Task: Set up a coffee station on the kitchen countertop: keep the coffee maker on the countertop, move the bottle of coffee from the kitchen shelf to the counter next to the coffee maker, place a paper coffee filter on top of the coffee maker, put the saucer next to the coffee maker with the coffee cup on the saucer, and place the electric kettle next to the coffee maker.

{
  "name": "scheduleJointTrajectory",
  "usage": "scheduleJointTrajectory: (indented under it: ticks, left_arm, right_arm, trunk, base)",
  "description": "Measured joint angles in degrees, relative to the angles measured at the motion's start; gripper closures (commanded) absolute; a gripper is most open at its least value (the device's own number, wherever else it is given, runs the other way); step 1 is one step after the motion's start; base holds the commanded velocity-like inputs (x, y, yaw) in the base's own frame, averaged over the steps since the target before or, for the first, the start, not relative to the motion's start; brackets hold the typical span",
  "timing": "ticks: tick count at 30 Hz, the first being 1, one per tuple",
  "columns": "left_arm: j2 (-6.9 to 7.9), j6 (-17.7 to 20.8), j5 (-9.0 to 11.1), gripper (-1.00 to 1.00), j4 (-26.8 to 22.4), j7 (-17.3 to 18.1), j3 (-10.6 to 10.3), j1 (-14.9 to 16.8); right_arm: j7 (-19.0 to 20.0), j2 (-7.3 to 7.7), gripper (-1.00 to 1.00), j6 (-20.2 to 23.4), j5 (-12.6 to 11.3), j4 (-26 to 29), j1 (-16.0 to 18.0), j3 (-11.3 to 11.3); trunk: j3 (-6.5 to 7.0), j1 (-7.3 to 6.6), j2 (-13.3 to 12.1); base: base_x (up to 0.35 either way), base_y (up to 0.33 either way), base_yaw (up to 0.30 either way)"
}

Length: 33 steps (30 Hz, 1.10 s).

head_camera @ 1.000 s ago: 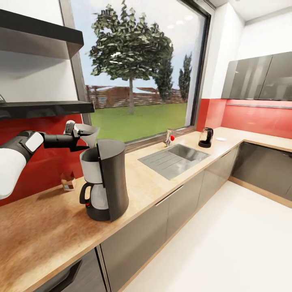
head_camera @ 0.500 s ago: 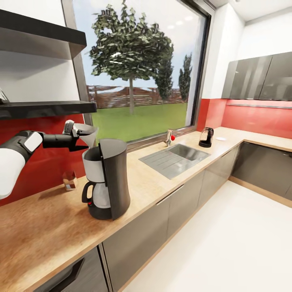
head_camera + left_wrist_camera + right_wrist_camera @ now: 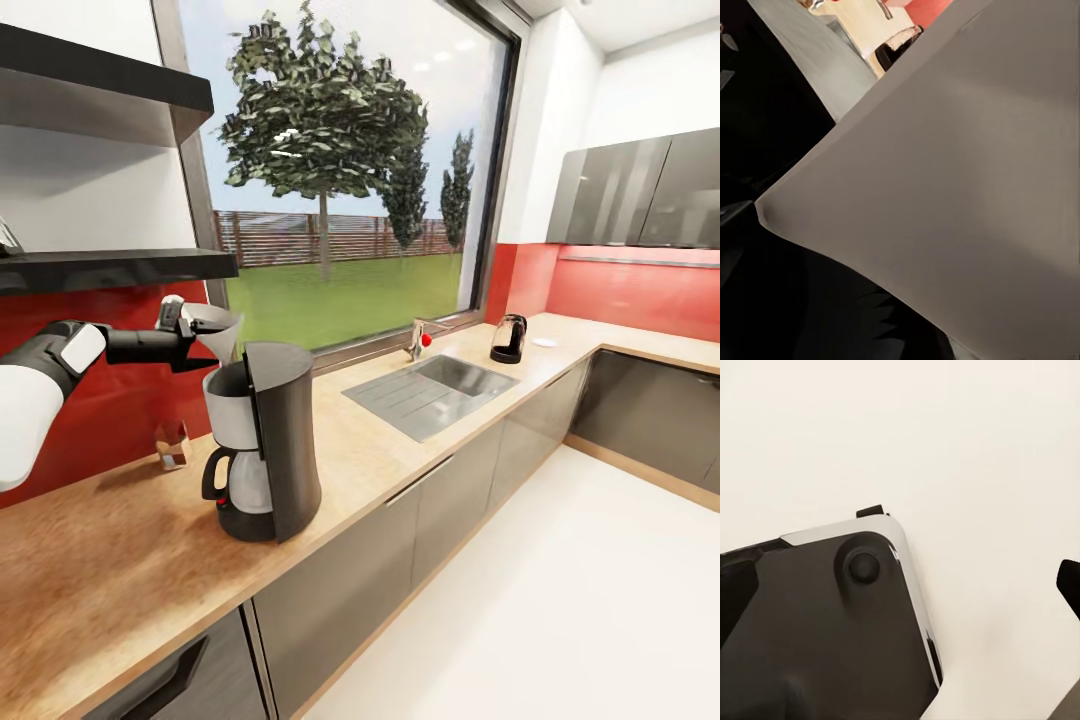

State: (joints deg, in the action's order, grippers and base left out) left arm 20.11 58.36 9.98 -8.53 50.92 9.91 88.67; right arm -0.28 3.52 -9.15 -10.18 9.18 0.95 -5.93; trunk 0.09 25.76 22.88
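The left gripper (image 3: 188, 328) pinches the rim of a thin, matte white paper coffee filter (image 3: 218, 331), a cone hanging point-down just above the grey-and-black coffee maker (image 3: 262, 442) on the wooden countertop (image 3: 120, 560). The left arm reaches out level. Right jaws: cannot tell
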Motion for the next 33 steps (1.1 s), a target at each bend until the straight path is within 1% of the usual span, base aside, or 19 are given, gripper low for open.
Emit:
scheduleJointTrajectory:
  ticks: [5,6,27,33]
  left_arm:
    - [0.0,0.0,0.04,1.0,0.0,0.0,-0.03,0.0]
    - [-0.02,0.01,0.14,-1.0,0.0,0.0,0.17,0.0]
    - [0.17,-0.01,0.08,-1.0,0.0,-0.02,0.52,0.0]
    - [0.24,-0.08,-0.26,-1.0,0.0,0.0,0.56,0.0]
  right_arm:
    - [0.06,0.03,-1.0,0.02,0.0,0.0,0.0,0.0]
    - [0.05,0.01,-1.0,0.03,0.0,0.0,0.0,0.0]
    - [0.04,0.01,-1.0,0.04,0.0,0.0,0.0,0.0]
    - [0.06,0.0,-1.0,0.04,0.0,0.01,0.0,0.0]
  trunk:
    - [0.0,0.0,0.0]
    - [0.0,0.0,0.0]
    - [0.0,0.0,0.0]
    - [0.0,0.0,0.0]
  base:
    - [0.0,0.0,0.0]
    - [0.0,0.0,0.0]
    - [0.0,0.0,0.0]
    - [0.0,0.0,0.0]
